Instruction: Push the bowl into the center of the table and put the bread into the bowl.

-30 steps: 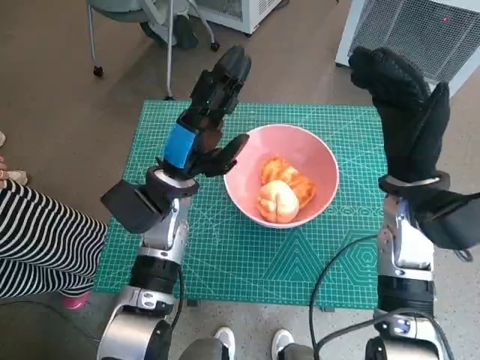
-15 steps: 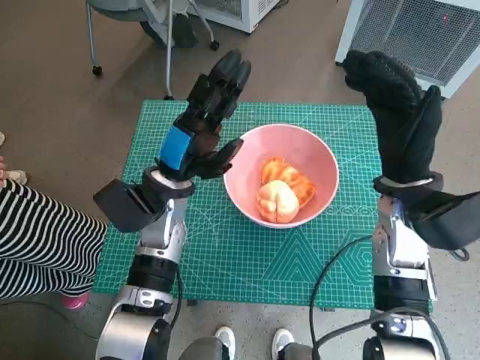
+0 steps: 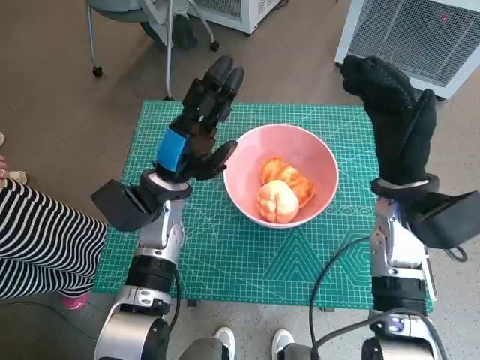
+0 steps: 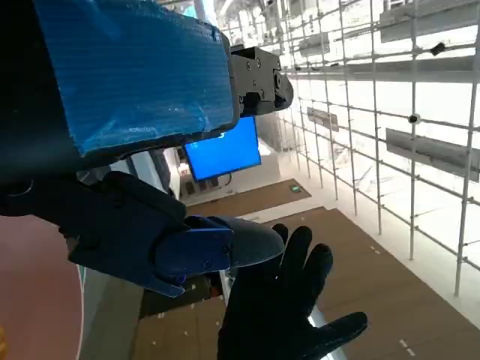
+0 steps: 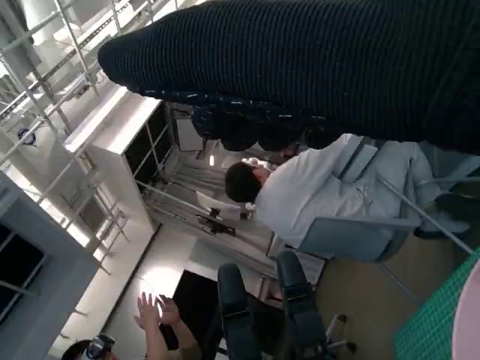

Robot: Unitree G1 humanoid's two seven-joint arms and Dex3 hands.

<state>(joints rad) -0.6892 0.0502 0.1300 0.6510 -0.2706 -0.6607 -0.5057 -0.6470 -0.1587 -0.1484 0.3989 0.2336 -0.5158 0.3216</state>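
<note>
brown floor, and a green gridded cutting mat covers the small table. round pink bowl sits mid-mat with golden bread inside. blue-taped black left hand and black-gloved right hand flank the bowl, raised, fingers released, grasping nothing.
</note>
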